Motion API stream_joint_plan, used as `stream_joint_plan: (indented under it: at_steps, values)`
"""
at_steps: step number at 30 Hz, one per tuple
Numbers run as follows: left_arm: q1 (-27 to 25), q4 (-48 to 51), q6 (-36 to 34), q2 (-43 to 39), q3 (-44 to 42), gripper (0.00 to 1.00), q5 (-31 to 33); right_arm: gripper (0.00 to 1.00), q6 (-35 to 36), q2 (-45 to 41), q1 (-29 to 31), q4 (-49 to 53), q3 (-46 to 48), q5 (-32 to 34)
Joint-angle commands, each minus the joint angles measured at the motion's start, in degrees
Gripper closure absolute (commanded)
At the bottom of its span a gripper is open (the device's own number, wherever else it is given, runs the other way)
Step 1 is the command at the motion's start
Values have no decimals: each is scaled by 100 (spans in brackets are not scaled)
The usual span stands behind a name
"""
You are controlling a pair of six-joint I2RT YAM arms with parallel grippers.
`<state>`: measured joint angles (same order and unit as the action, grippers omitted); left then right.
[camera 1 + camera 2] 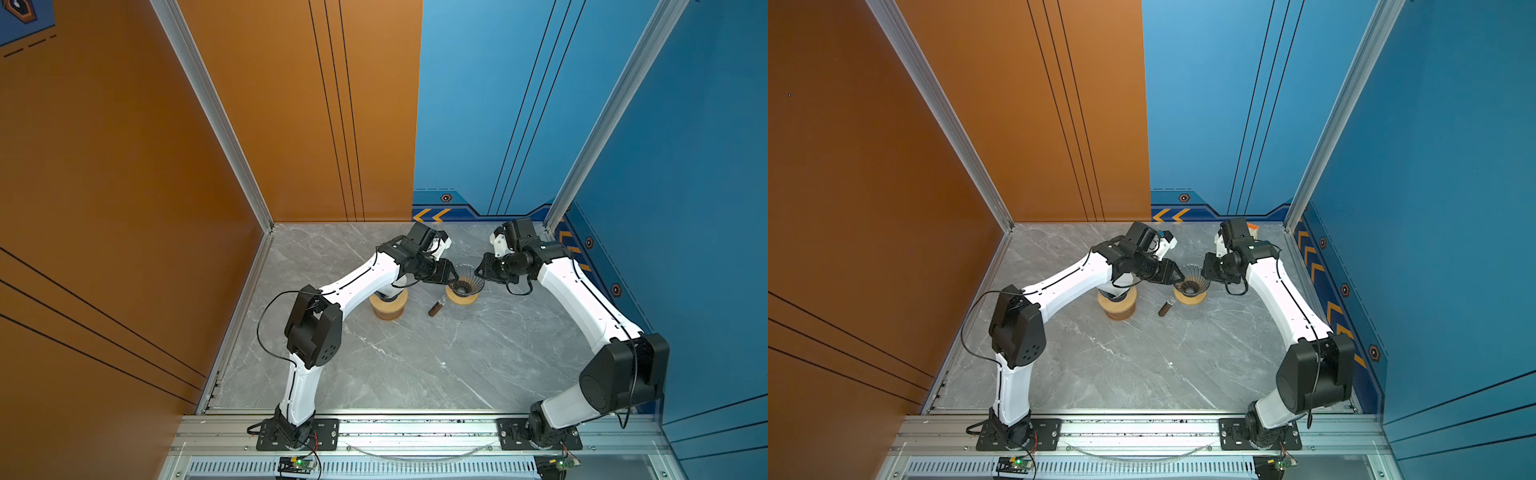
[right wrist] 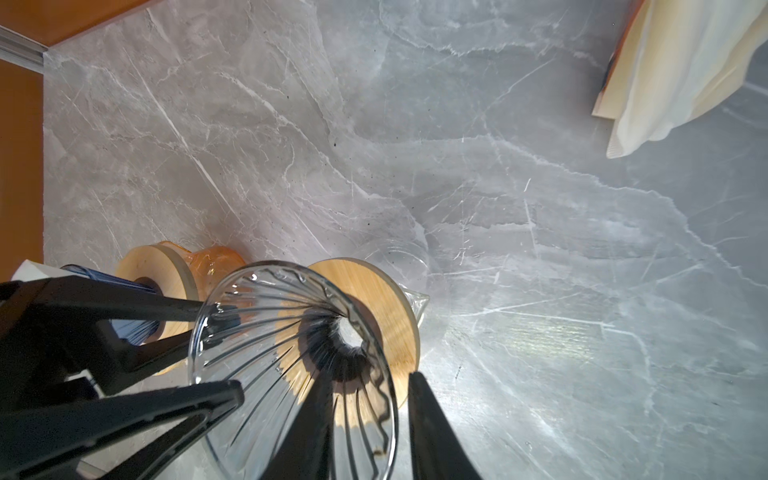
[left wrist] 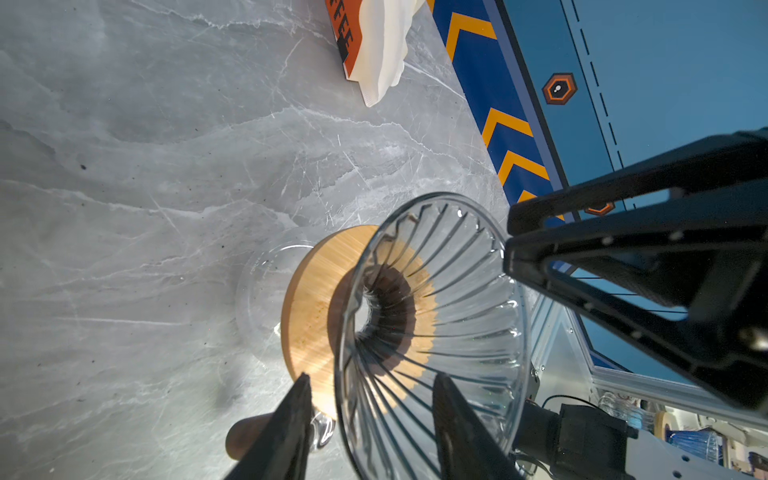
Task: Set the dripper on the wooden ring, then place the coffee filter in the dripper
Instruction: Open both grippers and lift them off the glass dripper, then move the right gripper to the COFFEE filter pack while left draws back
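Nearest, the two arms rise from a metal rail [image 1: 415, 430] at the front edge of the grey marble table [image 1: 395, 365] and bend inward to meet at the back middle. Beyond a bare stretch of marble, an amber jug [image 1: 390, 309] with a wooden top stands under the left forearm. Just to its right, a short brown handle [image 1: 436, 308] lies beside a clear jug [image 3: 257, 291]. On that jug rests a wooden collar [image 3: 316, 299], and the glass dripper [image 1: 465, 284] sits upright in it, its ribbed cone clear right through to the wood. The left gripper [image 1: 455, 279] is at the dripper's left rim. In the left wrist view its fingers [image 3: 291, 428] stand fairly wide, one outside the glass and one over the cone, with the rim passing between them and a gap showing on each side. The right gripper [image 1: 478, 270] is at the opposite rim. Its fingers [image 2: 432, 415] are set narrower and also straddle the rim without pinching it, the inner one seen through the glass. Farthest back, near the blue wall [image 3: 623, 62] on the right, the white coffee filters [image 3: 382, 50] stick out of an orange box [image 3: 340, 37], well apart from the dripper.
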<state>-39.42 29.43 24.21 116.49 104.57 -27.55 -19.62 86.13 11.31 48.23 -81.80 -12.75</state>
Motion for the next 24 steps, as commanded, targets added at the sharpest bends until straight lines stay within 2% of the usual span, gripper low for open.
stream_joint_plan:
  at_steps: [1, 9, 14, 15, 24]
  values:
    - [31, 107, -121, -88, 236, 44, 55, 70, 205, -337, -134, 202, -240, 401]
    - [91, 110, -262, -339, 414, 23, 59, 71, 728, -570, -312, 112, -33, 1265]
    - [89, 107, -370, -712, 322, 15, 195, 72, 874, -514, -317, -145, 143, 1848]
    - [87, 106, -402, -802, 278, 8, 239, 73, 889, -481, -323, -198, 170, 1930]
    - [62, 74, -513, -1532, -304, 2, 564, 78, 1085, 87, -389, -707, 267, 2224]
